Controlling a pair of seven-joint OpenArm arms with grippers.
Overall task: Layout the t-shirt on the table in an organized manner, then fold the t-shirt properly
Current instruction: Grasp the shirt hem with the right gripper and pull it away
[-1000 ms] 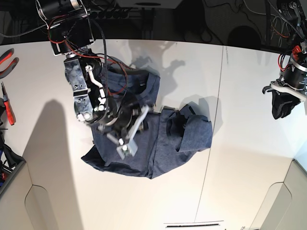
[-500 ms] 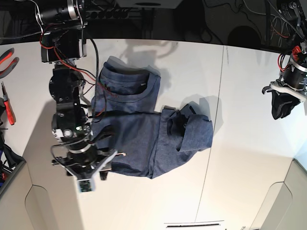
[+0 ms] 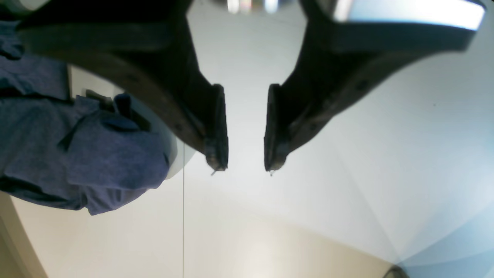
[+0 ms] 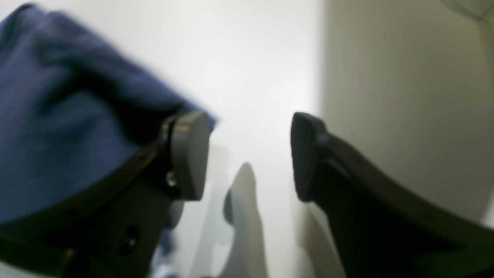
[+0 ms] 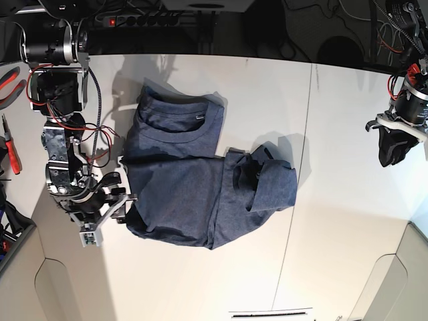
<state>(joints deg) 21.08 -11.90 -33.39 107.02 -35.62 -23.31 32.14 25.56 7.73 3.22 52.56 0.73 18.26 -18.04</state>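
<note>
The t-shirt (image 5: pixel 194 180) lies bunched on the table (image 5: pixel 334 200), one side rumpled. The right gripper (image 5: pixel 103 214) hangs beside its edge, jaws wide, holding nothing. The left gripper (image 3: pixel 246 166) waits well apart, jaws parted and empty. Risk: grabbing several layers would drag the folded part askew.

right wrist view blurred, t-shirt (image 4: pixel 58 127) smeared and cut by its left edge, lettering unseen, pliers (image 5: pixel 8 144) out of view

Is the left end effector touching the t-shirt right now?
Apart. The base view shows the left end effector at the table edge, with bare white tabletop between it and the t-shirt.
</note>
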